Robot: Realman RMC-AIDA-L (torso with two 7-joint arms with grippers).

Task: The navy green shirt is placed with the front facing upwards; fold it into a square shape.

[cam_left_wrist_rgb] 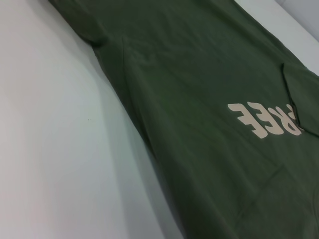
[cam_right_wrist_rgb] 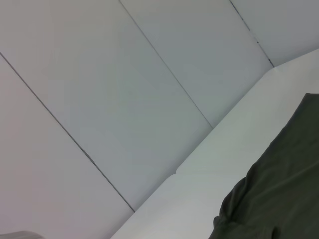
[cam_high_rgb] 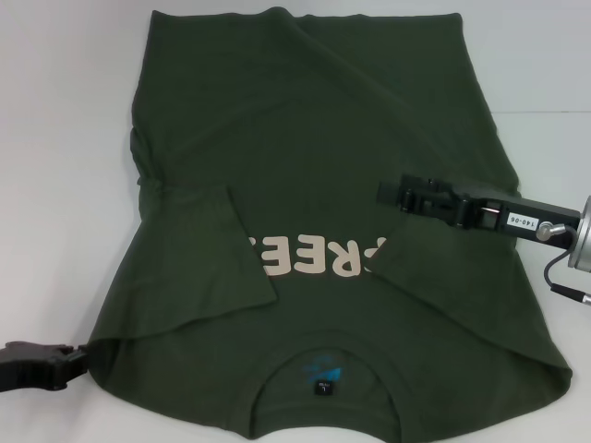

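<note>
Right tool [cam_high_rgb: 386, 193] hovers over navy green shirt [cam_high_rgb: 305, 138].

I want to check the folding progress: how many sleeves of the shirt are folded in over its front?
2 seen: the sleeve on the robot's left lies over the shirt front, beside the lettering. The right sleeve is also folded in.

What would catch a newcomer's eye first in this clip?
The navy green shirt fills the white table, both sides folded inward over its cream lettering. The right gripper hovers above the shirt's right side, by the lettering. The left gripper sits at the near-left shoulder corner.
</note>
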